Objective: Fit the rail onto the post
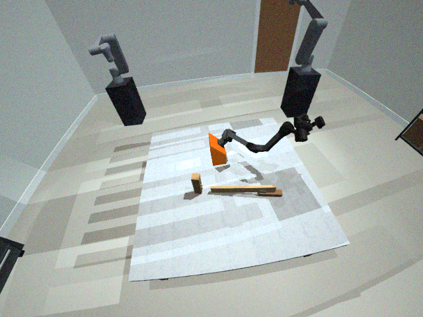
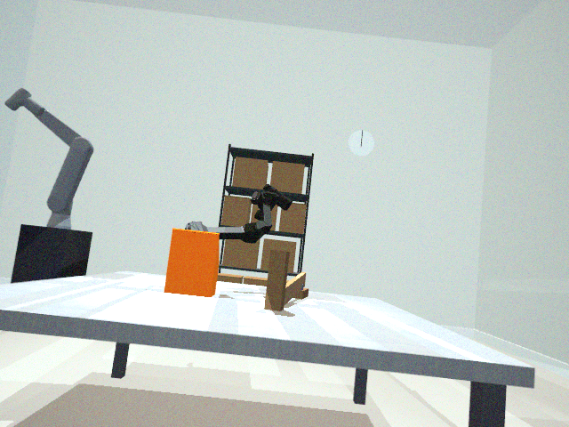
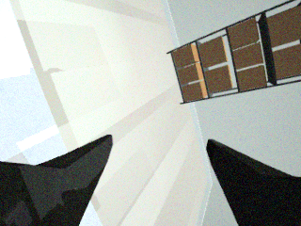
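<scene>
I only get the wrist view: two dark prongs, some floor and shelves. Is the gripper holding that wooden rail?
Observer: No. The gripper is open and holds nothing. It is out past the edge of the table, away from the rail.
Visitor: Where is the rail, then?
Observer: On the table, with one end at the low footboard block and the other pointing at the post.
Visitor: Is it joined to the post?
Observer: No, the top view shows a gap between them.
</scene>
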`<state>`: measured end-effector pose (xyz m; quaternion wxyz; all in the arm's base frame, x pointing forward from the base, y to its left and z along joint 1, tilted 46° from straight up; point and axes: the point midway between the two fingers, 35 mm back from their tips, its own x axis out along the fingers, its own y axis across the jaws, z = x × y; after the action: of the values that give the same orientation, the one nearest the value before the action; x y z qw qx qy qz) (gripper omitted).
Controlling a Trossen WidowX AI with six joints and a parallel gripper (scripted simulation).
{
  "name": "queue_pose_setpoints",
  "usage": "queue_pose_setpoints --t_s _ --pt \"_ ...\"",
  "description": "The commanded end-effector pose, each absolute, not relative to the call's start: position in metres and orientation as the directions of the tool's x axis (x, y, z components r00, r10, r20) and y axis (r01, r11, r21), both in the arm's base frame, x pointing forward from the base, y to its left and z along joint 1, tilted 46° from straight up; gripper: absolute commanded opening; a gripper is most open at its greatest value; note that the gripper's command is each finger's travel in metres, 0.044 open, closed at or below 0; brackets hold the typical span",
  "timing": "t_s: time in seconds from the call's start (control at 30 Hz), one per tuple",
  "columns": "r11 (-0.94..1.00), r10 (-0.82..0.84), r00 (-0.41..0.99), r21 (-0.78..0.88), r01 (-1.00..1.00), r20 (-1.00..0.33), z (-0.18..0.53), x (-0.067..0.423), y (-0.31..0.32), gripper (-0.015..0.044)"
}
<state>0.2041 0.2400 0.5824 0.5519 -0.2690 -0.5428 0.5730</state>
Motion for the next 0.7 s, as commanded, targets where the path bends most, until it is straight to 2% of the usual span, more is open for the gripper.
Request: queue_pose_setpoints --t_s 0.0,0.1,0.3,0.67 --pt "0.206 0.923 -0.245 -0.919 -0.335 0.296 0.583 0.203 0.240 0.0426" --pt "0.304 0.900 -0.245 -0.922 -0.240 0.361 0.598 0.185 0.234 0.0440" --pt "0.538 0.790 -0.390 -0.840 0.072 0.473 0.641 0.099 0.216 0.0440" --pt "0.834 0.535 -0.584 -0.493 0.250 0.610 0.677 -0.014 0.150 0.0440"
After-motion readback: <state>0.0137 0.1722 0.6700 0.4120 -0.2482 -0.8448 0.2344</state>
